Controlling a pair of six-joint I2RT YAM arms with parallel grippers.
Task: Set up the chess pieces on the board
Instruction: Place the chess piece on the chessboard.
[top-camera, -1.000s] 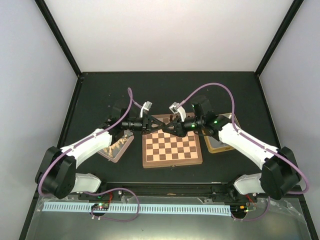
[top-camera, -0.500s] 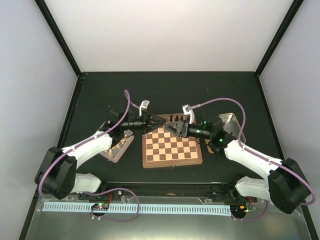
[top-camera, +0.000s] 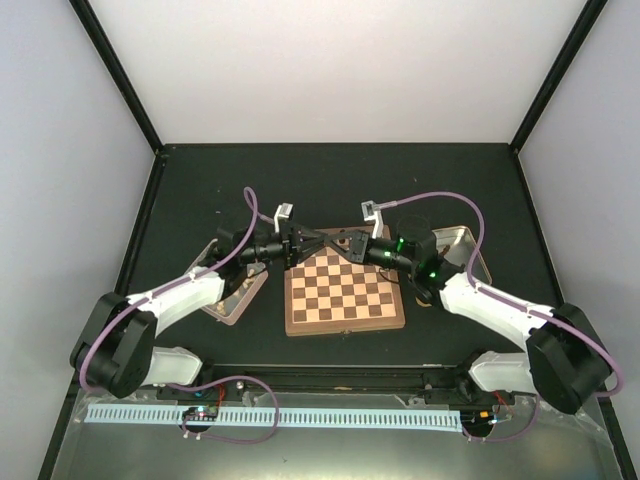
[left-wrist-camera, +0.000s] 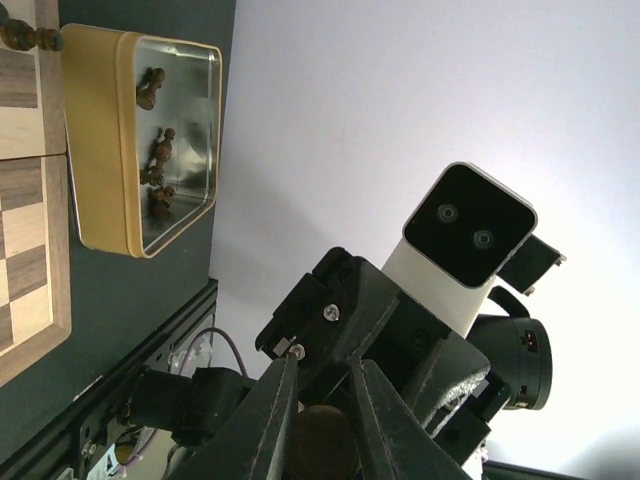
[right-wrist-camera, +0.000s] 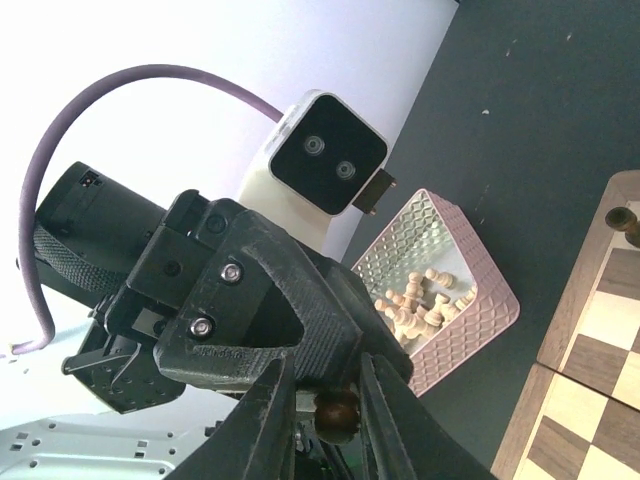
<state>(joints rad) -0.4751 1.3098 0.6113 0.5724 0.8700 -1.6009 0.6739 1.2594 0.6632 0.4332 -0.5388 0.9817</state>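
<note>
Above the board's (top-camera: 345, 328) far edge my two grippers meet tip to tip. The left gripper (top-camera: 316, 240) is shut on a dark brown chess piece (left-wrist-camera: 325, 440), seen deep between its fingers (left-wrist-camera: 385, 420) in the left wrist view. In the right wrist view the piece's round head (right-wrist-camera: 337, 412) lies between the right gripper's (right-wrist-camera: 325, 372) narrowly parted fingers. It touches one finger, and a thin gap shows at the other. From above, the right gripper (top-camera: 342, 243) points left at the left one. A few dark pieces (top-camera: 352, 236) stand on the board's far row.
A pink tray (right-wrist-camera: 450, 250) of cream pieces (right-wrist-camera: 415, 300) lies left of the board. A gold tin (left-wrist-camera: 100, 150) holding several dark pieces (left-wrist-camera: 155, 160) lies to its right. Both arms reach across the table's near half. Black frame posts ring the table.
My right gripper opened over the board's far row, rose, swung left to the left gripper's tips and narrowed there. The left gripper stayed shut and crept slightly left.
</note>
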